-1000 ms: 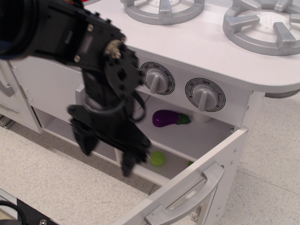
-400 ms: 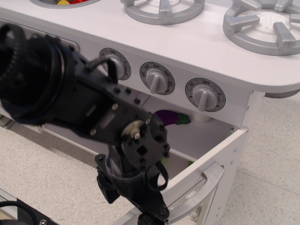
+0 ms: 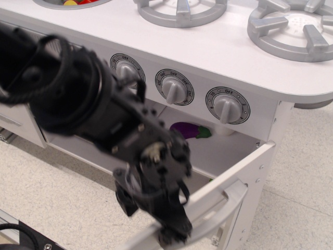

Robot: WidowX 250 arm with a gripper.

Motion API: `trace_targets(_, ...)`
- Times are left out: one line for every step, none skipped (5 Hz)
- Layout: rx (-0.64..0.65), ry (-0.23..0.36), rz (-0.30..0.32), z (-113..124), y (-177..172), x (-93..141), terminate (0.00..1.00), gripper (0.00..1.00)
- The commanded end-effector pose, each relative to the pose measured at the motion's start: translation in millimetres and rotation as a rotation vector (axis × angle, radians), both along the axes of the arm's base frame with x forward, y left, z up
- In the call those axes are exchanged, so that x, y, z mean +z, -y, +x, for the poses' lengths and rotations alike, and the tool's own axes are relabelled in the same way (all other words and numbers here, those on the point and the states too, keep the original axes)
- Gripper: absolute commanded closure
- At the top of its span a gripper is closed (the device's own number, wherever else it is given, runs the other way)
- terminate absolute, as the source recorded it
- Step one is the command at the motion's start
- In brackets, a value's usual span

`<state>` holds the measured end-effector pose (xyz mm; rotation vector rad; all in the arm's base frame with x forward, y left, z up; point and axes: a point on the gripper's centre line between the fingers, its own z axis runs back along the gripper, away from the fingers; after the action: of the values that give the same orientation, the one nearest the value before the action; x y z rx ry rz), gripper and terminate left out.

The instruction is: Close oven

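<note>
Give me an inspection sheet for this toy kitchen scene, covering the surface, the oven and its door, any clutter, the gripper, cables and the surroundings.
Surface: white stove top with grey burner grates and three dials below.
Job's things: oven open; oven door swung out, its grey handle facing the camera.
Clutter: purple toy eggplant on the upper shelf; the lower shelf is mostly hidden by the arm.
Grippers: gripper blurred, low against the door's outer face near the handle; open or shut cannot be told.
Cables: black cable at the lower left corner.
Surroundings: speckled light floor; sink edge with red and yellow toys at top left.
</note>
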<state>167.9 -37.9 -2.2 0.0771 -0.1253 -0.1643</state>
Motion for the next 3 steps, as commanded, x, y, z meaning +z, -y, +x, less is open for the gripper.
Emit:
trace_targets(0.092, 0.048, -0.005, 24, -29, 31, 0.0, 0.0)
trace_targets(0.119, 0.069, -0.016, 25, -38, 56, 0.0, 0.0)
trace_targets(0.126, 0.06, -0.027, 15, -41, 71, 0.0, 0.0)
